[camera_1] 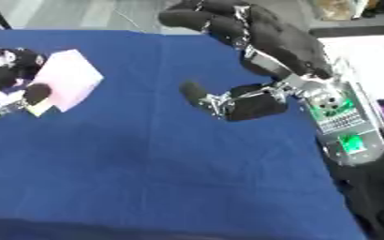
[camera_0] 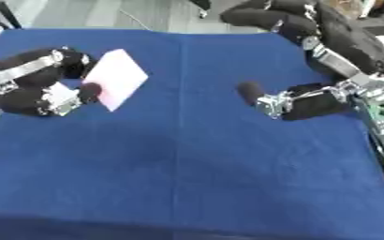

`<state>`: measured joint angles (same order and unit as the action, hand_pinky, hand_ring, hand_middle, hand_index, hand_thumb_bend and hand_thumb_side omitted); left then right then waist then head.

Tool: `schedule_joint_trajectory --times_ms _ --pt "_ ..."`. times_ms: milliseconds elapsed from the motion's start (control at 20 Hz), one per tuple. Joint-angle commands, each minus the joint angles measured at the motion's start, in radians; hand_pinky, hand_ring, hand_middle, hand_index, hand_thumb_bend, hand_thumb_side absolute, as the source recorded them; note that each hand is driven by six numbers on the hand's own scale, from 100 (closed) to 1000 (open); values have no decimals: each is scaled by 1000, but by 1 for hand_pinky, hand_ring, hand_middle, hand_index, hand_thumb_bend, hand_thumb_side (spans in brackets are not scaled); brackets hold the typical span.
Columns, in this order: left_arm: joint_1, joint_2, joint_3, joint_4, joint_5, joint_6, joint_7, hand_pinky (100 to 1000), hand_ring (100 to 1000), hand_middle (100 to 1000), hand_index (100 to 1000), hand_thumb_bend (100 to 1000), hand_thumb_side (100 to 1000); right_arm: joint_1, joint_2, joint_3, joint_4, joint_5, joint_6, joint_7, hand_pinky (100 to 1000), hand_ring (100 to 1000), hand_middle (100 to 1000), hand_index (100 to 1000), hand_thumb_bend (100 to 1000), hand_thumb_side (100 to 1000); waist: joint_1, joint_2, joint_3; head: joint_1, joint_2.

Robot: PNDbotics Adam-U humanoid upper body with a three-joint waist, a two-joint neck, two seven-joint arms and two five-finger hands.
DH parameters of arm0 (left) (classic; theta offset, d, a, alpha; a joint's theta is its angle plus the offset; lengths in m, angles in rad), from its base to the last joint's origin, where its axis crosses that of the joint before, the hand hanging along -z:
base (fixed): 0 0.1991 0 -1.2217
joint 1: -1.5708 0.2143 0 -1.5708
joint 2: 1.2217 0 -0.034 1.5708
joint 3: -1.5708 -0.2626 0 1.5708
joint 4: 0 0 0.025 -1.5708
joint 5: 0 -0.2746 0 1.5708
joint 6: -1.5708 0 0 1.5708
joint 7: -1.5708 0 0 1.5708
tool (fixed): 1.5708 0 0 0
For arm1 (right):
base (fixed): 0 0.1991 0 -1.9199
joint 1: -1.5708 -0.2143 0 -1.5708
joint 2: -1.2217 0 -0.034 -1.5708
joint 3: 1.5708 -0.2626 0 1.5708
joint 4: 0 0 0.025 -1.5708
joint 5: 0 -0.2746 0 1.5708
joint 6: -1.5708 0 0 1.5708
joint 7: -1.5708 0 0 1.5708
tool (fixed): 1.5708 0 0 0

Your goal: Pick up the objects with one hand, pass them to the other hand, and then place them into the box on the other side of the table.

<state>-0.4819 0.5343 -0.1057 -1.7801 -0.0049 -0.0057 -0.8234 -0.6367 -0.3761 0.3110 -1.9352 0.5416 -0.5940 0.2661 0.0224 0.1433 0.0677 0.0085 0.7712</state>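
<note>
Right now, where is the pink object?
The pink object is at the table's left side, toward the far edge, held in the left hand, well apart from the right hand.

left hand (camera_0: pixel 44 96): fingers curled, pinching | right hand (camera_0: pixel 298 103): fingers extended, empty

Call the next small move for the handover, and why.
Probably bring the left hand with its pink block toward the table's middle. Its fingers are curled round the block, while the right hand waits over the blue cloth, holding nothing, with a clear gap between them.
</note>
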Motion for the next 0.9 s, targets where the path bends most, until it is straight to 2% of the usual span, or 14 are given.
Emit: schedule_joint_trajectory --times_ms 50,350,900 --pt "-36 39 -23 1 8 -11 -35 688 499 429 632 100 598 -29 -4 12 -2 25 -31 -1 859 835 850 944 252 207 2 -9 1 6 -1" --pt "-92 47 -73 16 4 -29 -80 689 501 431 633 100 594 -55 7 40 7 65 -79 -3 855 834 851 939 290 206 3 -2 1 13 -1" --pt "-150 32 -112 24 -13 -50 -84 690 505 432 636 100 586 -91 43 79 25 100 -137 27 849 827 844 931 298 227 3 5 0 17 -1"
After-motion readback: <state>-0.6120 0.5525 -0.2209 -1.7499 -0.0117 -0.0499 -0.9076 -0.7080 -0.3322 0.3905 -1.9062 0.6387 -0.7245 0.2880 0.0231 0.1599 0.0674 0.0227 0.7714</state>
